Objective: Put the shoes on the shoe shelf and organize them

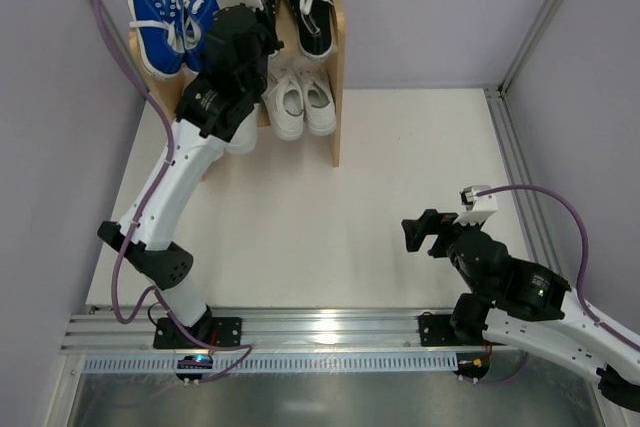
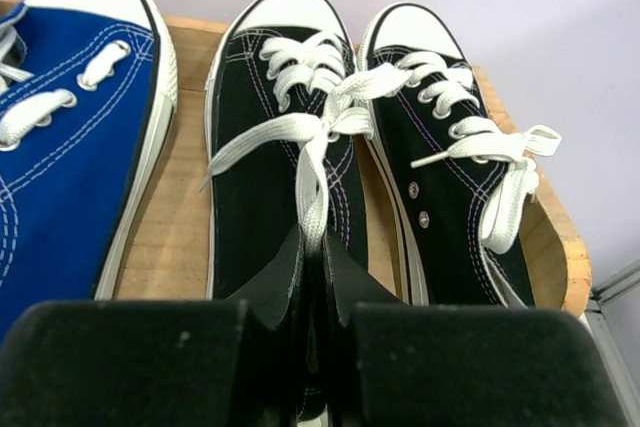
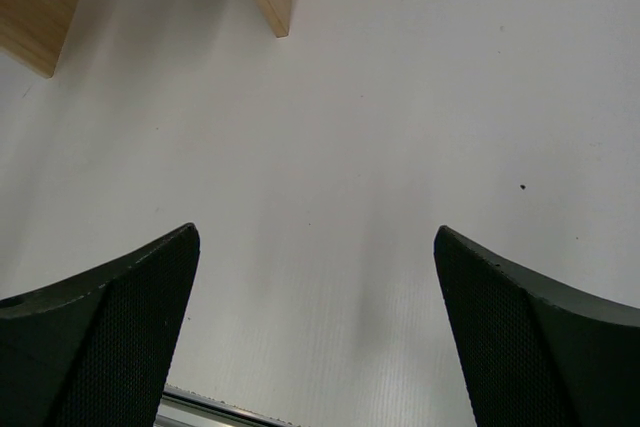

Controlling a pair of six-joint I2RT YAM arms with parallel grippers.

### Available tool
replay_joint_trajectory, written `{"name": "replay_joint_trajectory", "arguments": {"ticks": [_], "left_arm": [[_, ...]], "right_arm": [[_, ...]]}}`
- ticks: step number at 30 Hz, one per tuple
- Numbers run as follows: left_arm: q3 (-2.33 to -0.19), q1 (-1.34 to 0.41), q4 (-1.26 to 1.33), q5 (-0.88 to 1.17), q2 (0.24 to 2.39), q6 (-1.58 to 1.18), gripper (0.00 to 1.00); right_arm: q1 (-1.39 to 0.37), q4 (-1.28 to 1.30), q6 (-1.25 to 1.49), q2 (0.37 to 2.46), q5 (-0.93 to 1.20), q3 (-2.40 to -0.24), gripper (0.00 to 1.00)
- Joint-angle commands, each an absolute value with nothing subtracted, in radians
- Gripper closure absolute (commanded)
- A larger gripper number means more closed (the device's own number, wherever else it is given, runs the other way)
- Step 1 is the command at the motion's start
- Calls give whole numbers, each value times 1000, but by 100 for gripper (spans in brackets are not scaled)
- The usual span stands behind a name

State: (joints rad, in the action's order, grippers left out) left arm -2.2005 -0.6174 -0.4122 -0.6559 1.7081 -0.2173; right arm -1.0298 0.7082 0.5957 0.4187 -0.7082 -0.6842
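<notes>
While your left gripper is pinched closed on the white lace of the black sneaker on the top tier of the shoe shelf, move it gently. Square its toe to the shelf's back rim, parallel to the second black sneaker at the shelf's right end and clear of the blue sneaker. Keep the laces from snagging. Your right gripper hangs wide open and empty, well in front of the shelf.

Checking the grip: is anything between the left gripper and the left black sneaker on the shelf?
Nothing visible does. The left gripper is shut on the white lace of the left black sneaker, which sits on top of the shoe shelf.
</notes>
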Motion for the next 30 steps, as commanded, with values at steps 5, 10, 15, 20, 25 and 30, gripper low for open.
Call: {"name": "replay_joint_trajectory", "arguments": {"ticks": [5,10,15,20,25,30], "left_arm": [[-2158,-620,-365,-612,1707,-304,100],[-2160,-620,-354,-617,1710,-301,100],[-2169,-620,-347,-655,1666,-262,37],[-2209,-620,-315,-748,1618,-84,14],[-2221,-618,-256,-821,1546,84,9],[-2249,-617,-380,-874,1540,176,8]], "right_arm": [[-1026,706,591,397,-726,-675,0],[-1028,713,594,387,-732,-669,0],[-1028,709,589,391,-732,-670,0],[-1028,699,589,402,-726,-667,0],[-1028,689,589,405,-719,-660,0],[-1028,654,581,414,-703,-649,0]]}}
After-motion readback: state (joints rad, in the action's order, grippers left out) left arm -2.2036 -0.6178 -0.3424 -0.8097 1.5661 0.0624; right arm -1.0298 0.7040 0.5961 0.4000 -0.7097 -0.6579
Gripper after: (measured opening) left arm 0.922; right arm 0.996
